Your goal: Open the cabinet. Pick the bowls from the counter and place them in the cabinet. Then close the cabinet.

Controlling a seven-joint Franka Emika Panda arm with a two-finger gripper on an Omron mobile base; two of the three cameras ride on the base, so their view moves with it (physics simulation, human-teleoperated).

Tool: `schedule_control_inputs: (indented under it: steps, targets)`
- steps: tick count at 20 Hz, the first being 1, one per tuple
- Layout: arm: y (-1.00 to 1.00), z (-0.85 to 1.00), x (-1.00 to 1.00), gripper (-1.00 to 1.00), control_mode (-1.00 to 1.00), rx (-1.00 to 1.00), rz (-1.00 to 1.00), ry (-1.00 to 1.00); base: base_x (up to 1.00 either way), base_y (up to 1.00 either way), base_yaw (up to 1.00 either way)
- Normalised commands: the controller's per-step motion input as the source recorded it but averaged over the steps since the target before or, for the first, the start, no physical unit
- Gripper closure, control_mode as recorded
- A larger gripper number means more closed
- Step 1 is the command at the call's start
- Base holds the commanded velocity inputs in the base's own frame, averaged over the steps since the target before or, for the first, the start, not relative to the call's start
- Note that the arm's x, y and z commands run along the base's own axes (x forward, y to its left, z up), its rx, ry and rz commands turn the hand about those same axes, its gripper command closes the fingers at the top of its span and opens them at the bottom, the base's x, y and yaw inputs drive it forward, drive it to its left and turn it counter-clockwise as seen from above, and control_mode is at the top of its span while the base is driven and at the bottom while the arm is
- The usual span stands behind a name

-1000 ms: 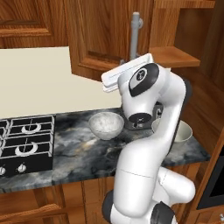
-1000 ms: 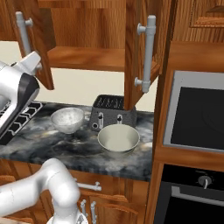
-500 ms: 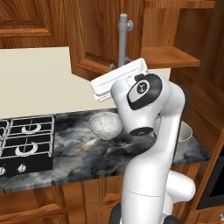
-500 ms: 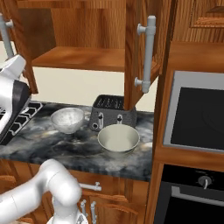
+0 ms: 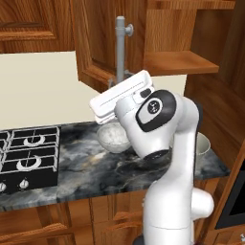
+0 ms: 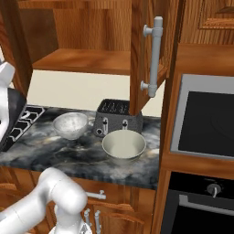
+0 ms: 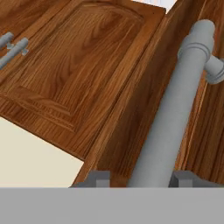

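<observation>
While both cabinet (image 6: 87, 59) doors hang open, your gripper (image 7: 142, 178) has its jaws around the left door's handle (image 7: 175, 109); two bowls (image 6: 123, 145) sit on the counter (image 6: 73, 157).

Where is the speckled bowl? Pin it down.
In the right base view the speckled bowl sits on the counter, left of the toaster and the cream bowl, below the open cabinet.

Reddish-brown wooden cabinet (image 6: 87, 61) with both doors swung open, silver bar handles. On the dark marble counter (image 6: 68, 155) below: a speckled grey bowl (image 6: 70, 125) and a cream bowl (image 6: 124, 146), both upright, apart.
</observation>
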Motion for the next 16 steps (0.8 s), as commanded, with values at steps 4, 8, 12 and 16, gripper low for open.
schedule_control_inputs:
  steps: [4, 8, 12, 16]
  targets:
    - [1.00, 0.09, -0.50, 1.00, -1.00, 0.18, 0.23, 0.53, 0.00, 0.00, 0.00]
    - [1.00, 0.00, -0.22, 1.00, -1.00, 0.30, 0.31, 0.50, 0.00, 0.00, 0.00]
    - [1.00, 0.00, -0.31, 1.00, -1.00, 0.32, 0.32, 0.46, 0.00, 0.00, 0.00]
    - [0.08, 0.47, -1.00, 1.00, -1.00, 0.34, 0.02, 0.08, 0.00, 0.00, 0.00]
